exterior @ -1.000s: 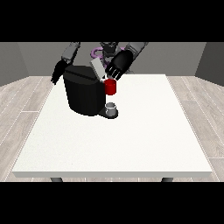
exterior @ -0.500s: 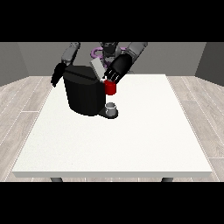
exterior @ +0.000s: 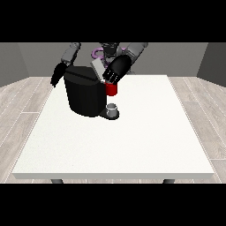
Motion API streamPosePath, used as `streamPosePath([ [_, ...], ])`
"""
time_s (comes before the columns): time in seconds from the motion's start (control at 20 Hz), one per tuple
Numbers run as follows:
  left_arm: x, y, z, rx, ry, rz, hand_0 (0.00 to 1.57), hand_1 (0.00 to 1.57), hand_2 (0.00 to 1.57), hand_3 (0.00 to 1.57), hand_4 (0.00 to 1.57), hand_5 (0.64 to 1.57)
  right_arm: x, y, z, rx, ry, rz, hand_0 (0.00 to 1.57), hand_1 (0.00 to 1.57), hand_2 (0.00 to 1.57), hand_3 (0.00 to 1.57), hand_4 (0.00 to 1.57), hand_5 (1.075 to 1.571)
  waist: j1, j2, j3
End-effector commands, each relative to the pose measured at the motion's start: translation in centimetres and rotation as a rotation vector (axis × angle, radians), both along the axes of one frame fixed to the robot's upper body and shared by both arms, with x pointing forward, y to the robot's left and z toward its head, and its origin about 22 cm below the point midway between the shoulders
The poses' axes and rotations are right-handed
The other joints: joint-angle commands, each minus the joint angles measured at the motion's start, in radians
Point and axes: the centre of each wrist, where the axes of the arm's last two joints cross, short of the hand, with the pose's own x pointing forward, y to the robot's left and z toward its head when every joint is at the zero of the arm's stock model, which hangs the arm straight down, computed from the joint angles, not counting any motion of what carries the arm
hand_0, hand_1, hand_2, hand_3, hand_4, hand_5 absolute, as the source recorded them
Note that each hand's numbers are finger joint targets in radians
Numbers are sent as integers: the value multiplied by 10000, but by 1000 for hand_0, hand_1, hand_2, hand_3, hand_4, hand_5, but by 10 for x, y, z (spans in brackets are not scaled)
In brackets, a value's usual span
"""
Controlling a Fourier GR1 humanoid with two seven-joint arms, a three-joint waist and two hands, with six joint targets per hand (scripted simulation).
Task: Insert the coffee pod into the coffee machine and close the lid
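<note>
Fingers of the hand at the view's right (exterior: pixel 117 70) curl downward over the front top edge of the coffee machine (exterior: pixel 85 95), their tips just above a red thing at the machine (exterior: pixel 112 89); whether they pinch anything I cannot tell, since nothing shows between them. A pale grey lid flap (exterior: pixel 96 69) stands tilted up beside that hand, so the lid looks open and not yet closed. The hand at the view's left (exterior: pixel 57 76) hangs past the machine's far side, its fingers pointing down and seemingly relaxed, touching nothing I can make out. On the machine's base, under the red thing, sits a small grey thing (exterior: pixel 112 108) shaped like a little cup; I cannot tell it for the coffee pod, and the pod does not plainly show anywhere else on the white table (exterior: pixel 132 141). As a judgement, a coffee pod is light, stiff-walled and smooth, so it would tend to slip or tip if pinched near its rim; taking it round the middle of its side wall between thumb and fingers, kept upright, seems safest. The lid flap looks thin and hinged, so I judge it wants a push with straight fingers on its upper face rather than a grasp. The machine itself appears bulky and heavy enough not to slide under such a push.
</note>
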Motion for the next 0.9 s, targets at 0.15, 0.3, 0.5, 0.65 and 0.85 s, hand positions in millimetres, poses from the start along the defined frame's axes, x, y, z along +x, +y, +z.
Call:
streamPosePath([
  [0.15,0,-2,8,-52,-622,256,1189,1189,1207,1172,362,1571,2,1,8,-382,-389,128,0,0,0,0,0,1571,-179,200,-3],
  [0.3,1,-8,-15,372,-685,116,1269,1269,1275,1176,171,1571,0,-1,2,-70,247,-58,0,0,0,0,0,1571,-16,-81,-4],
  [0.5,-1,9,-2,1265,-1116,418,1212,1212,1225,1100,0,1571,0,-3,7,-91,-202,7,0,0,0,0,0,1571,-214,246,-2],
  [0.65,0,1,-16,1509,-1218,236,1162,1162,1190,1068,0,1571,4,-7,14,-153,-284,-37,0,0,0,0,0,1571,-67,360,-4],
  [0.85,-2,10,16,1403,-1499,-16,1096,1096,1127,990,0,1571,7,8,10,60,-386,-305,0,0,0,0,0,1571,183,761,-1],
])
